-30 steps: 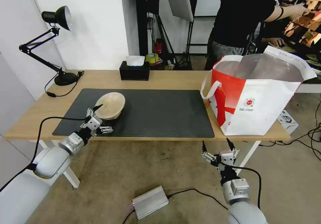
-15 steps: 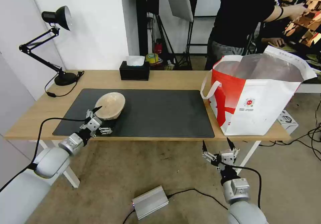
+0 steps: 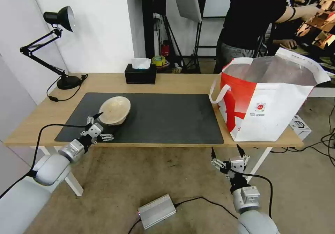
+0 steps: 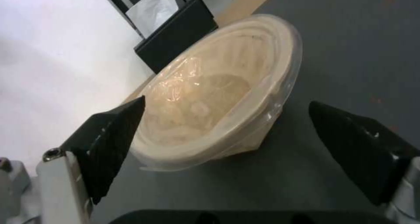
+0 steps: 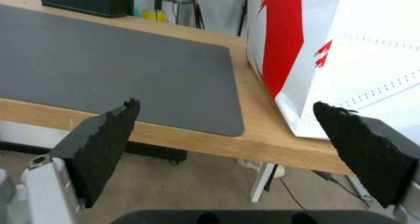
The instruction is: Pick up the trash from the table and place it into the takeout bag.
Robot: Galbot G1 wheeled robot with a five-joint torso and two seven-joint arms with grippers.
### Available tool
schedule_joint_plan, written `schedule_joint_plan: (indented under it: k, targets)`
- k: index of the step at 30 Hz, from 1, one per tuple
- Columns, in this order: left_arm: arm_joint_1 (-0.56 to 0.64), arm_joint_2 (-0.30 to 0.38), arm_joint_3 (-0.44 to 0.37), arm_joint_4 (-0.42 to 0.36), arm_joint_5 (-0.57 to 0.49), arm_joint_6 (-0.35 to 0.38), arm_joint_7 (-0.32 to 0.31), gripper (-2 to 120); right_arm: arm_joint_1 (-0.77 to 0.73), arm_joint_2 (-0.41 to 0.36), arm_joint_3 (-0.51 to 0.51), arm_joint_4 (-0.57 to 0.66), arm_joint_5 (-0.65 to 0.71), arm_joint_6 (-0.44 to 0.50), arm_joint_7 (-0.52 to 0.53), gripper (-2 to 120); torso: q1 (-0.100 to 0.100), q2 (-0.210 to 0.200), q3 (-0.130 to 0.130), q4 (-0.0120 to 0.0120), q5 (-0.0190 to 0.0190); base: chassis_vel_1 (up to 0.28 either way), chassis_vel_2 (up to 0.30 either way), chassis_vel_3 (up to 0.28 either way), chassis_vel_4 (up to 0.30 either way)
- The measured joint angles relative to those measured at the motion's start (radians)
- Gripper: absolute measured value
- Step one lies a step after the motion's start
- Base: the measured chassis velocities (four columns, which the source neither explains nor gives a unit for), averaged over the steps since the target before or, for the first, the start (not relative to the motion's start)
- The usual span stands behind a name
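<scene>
Your left gripper (image 3: 101, 125) is backing off a bit since a second ago, sliding toward the lower left of the head view while the bowl (image 3: 114, 110) is staying put on the dark mat (image 3: 167, 118). Its fingers are spread wide around nothing, one tip hovering just beside the bowl's near rim, the other lower over the mat. From the left wrist you're seeing the bowl (image 4: 219, 89) tilted, with a clear plastic liner inside, sitting between the two black fingers (image 4: 111, 142) but not touching them.

Your right gripper (image 3: 228, 153) is hanging below the table (image 3: 195, 82) edge at lower centre-right, fingers wide apart too, nothing in them. The bag (image 3: 272, 97) is standing open at the right end of the table, just past the mat's corner, and you're getting its red-and-white side (image 5: 341, 53) in the right wrist view.
</scene>
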Motion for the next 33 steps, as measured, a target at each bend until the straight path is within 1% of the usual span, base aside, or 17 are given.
schedule_joint_plan:
  k: [7, 23, 33]
  targets:
    - [-0.016, 0.001, 0.008, 0.015, 0.0, -0.017, 0.001, 100, 0.003, 0.0, 0.0, -0.005, 0.0, 0.0, 0.0, 100, 0.0, 0.0, 0.0, 0.0, 0.0, 0.0, 0.0, 0.0, 0.0]
    - [-0.062, 0.003, 0.056, 0.046, 0.001, -0.018, 0.001, 100, 0.004, 0.005, -0.002, -0.014, -0.004, 0.002, 0.0, 100, 0.0, 0.0, 0.0, 0.0, 0.0, 0.0, 0.0, 0.0, 0.0]
    - [-0.07, 0.003, 0.066, 0.05, 0.001, -0.018, 0.0, 100, 0.003, 0.007, -0.005, -0.019, -0.01, 0.003, -0.001, 100, 0.0, 0.0, 0.0, 0.0, 0.0, 0.0, 0.0, 0.0, 0.0]
